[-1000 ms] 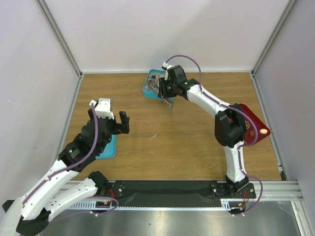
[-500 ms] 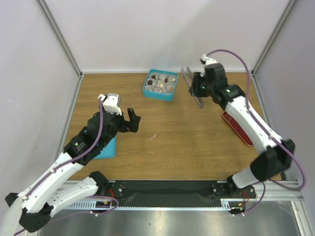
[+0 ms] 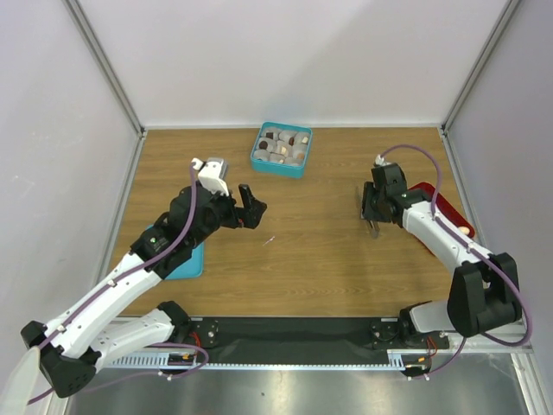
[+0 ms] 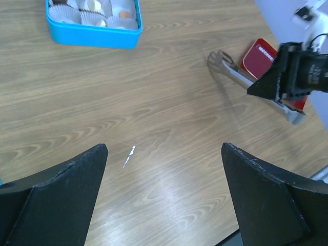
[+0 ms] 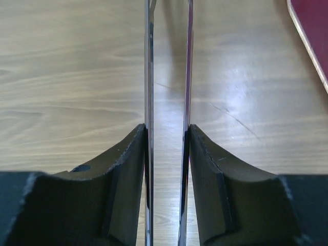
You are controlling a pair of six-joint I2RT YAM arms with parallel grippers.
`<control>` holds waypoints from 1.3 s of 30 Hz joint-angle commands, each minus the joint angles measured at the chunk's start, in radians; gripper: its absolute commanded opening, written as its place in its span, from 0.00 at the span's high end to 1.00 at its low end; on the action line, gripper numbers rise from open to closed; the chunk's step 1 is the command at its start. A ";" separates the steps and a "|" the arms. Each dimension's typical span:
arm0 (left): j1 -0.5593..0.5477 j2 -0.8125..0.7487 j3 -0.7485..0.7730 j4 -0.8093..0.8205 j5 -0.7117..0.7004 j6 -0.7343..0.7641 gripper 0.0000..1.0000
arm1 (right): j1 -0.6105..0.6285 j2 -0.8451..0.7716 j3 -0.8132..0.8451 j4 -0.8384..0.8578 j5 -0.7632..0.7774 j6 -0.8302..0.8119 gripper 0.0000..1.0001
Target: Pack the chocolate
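The left arm has pushed out from the left edge toward the middle of the bench. Its fingers (image 3: 253, 207) hang wide apart and hold nothing. Part of a flat teal lid (image 3: 186, 264) shows under that arm, close to the left edge. A small white scrap (image 4: 128, 156) lies on the bare wood just ahead of the fingers.

The teal box (image 3: 257, 160) sits at the middle of the far edge. It is now uncovered, since the right arm is no longer over it. Most of the chocolates (image 3: 278, 145) lie inside it, dark and pale pieces in paper cups (image 4: 87, 5).

The bigger change is on the right. That arm has swung away from the box and come down toward the right edge. Its fingers (image 5: 168, 133) are clamped on a pair of metal tweezers (image 4: 246, 82). The blades stand a little apart, and their tips lie outside the wrist view, so I cannot tell whether they carry anything. Just beside them lies a red tray (image 3: 432, 194). On its near end rests one pale piece (image 3: 465, 231), probably a chocolate.

My reading is that one drop into the box is finished and the tweezers are heading to the tray for another piece. The box's lid is not yet on.
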 commanded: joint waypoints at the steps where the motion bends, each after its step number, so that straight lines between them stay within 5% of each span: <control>1: 0.010 -0.005 -0.030 0.057 0.037 -0.042 0.00 | -0.018 0.019 -0.057 0.110 0.028 0.035 0.58; 20: 0.010 -0.048 -0.057 0.046 -0.005 -0.001 0.00 | 0.000 0.217 -0.148 0.227 0.091 0.100 0.53; 39: 0.008 -0.048 -0.047 0.028 -0.077 0.009 0.00 | 0.111 0.125 -0.177 0.178 -0.021 0.038 0.43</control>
